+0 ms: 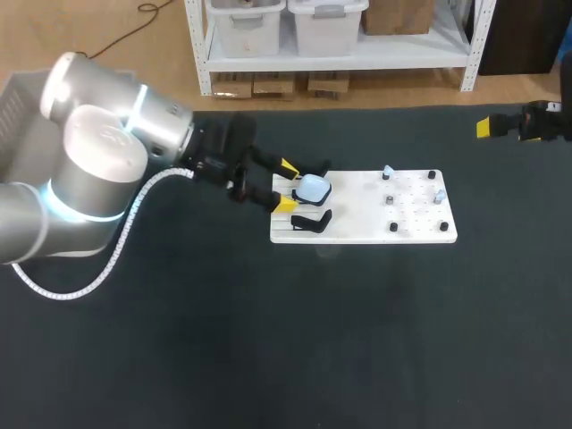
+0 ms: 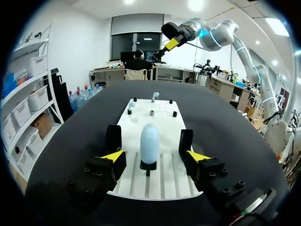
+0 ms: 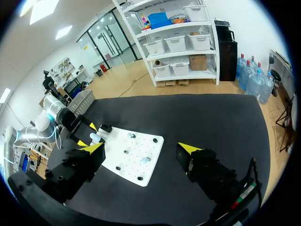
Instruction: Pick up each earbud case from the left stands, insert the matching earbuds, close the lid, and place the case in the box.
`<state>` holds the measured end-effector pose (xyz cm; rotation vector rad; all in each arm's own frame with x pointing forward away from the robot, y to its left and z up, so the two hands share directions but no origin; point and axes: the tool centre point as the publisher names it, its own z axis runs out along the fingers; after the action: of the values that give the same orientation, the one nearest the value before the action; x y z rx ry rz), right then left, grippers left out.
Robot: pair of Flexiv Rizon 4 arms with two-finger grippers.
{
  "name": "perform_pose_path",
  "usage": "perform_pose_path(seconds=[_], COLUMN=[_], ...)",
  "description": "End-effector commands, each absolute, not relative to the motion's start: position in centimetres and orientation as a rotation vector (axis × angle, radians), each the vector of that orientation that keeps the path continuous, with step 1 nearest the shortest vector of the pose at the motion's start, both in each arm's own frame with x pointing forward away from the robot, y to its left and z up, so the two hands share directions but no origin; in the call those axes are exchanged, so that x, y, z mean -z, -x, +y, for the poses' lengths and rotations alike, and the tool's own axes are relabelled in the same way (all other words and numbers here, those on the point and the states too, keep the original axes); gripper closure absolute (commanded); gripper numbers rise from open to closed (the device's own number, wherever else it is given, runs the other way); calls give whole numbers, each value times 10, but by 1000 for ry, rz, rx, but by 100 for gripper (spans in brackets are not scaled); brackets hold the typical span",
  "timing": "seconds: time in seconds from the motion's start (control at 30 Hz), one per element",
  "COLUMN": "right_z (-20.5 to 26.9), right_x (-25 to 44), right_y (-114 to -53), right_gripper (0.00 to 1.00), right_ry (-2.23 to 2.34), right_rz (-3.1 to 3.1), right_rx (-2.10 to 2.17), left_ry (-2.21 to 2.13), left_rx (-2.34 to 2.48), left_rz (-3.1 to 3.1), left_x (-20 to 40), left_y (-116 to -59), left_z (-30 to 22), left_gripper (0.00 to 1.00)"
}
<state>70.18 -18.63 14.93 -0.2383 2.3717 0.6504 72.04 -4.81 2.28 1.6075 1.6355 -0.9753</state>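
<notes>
- Your left gripper (image 2: 154, 155) is spread wide. The yellow tips stand on either side of the earbud case (image 2: 149, 143), with a clear gap on both sides. Nothing is gripped.
- The earbud case is pale blue and egg-shaped. It stands upright on its black stand (image 2: 148, 167) at the near end of the white board (image 2: 164, 117).
- From here the case's shell looks smooth and closed. You cannot see what it holds inside.
- From above, the left arm comes in from the left, and the case (image 1: 313, 188) sits just ahead of and between the two yellow tips.
- A second stand (image 1: 310, 221), also black, sits on the same end of the board, just beside the case's stand.
- Further along the board, two small pale earbuds (image 1: 387, 172) stand apart from each other among a few dark pegs (image 1: 393, 227), well away from the case.
- Your right gripper (image 3: 141, 148) hangs high over the far right side of the dark table (image 1: 268, 357), well apart from the board. Its fingers are fully apart and hold nothing.
- In the right wrist view, the board lies ahead of that gripper and below it, with the left arm at the board's far end.
</notes>
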Motion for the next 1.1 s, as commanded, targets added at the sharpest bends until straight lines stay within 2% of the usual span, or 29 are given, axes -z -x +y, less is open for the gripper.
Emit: perform_pose_path(seconds=[0.03, 0.7, 0.97, 1.1], right_z=[-186, -186, -186, -186], right_x=[-150, -150, -150, -150], right_y=[-701, -701, -701, -701], right_gripper=[0, 0, 0, 0], right_ry=[238, 238, 238, 238], right_rz=[2372, 2372, 2372, 2372], right_rx=[-649, -649, -649, -649], left_ry=[-1604, -1573, -1563, -1558], left_rx=[978, 1005, 1007, 1009], left_rz=[1634, 1644, 1649, 1652], left_x=[-20, -13, -11, -11], left_y=[-724, -727, -728, -728], left_z=[-52, -63, -66, -67], left_gripper=[20, 32, 42, 41])
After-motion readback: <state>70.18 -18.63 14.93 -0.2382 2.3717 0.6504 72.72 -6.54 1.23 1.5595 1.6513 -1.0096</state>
